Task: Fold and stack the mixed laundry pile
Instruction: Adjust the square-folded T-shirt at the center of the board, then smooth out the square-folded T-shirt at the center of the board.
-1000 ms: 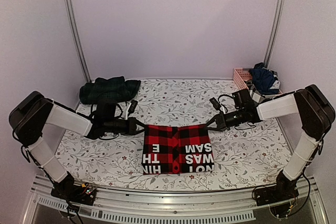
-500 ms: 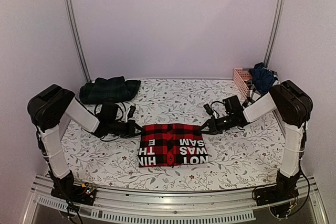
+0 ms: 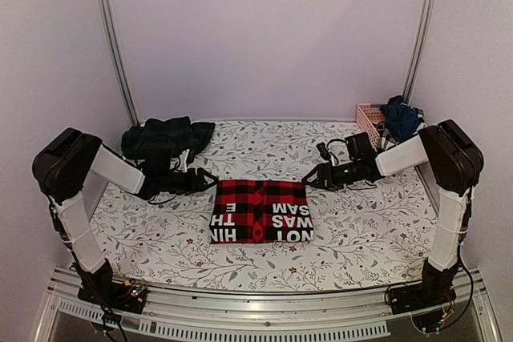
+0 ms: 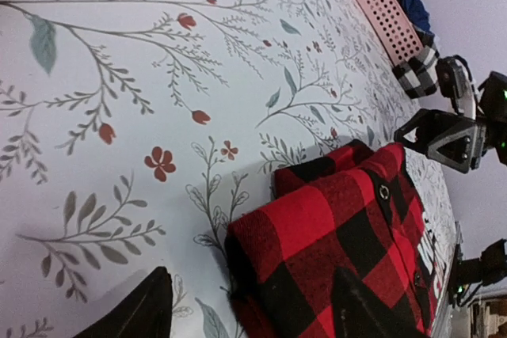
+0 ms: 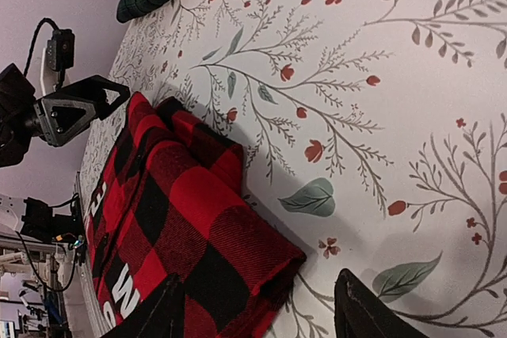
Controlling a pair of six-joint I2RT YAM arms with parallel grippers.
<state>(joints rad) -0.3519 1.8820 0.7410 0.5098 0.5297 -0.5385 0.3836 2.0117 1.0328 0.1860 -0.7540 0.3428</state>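
Both grippers have let go and drawn back. The left gripper [image 3: 210, 181] and right gripper [image 3: 308, 178] stand with jaws apart, just off the far corners of the folded red-and-black flannel shirt [image 3: 260, 211]. The green tartan piece [image 3: 164, 137] lies beyond the shirt's left side. The navy clothes [image 3: 401, 118] sit at the pink basket [image 3: 367, 116], beyond the shirt's right side.

The flannel shirt [image 4: 341, 227] runs off the bottom edge (both wrist views).
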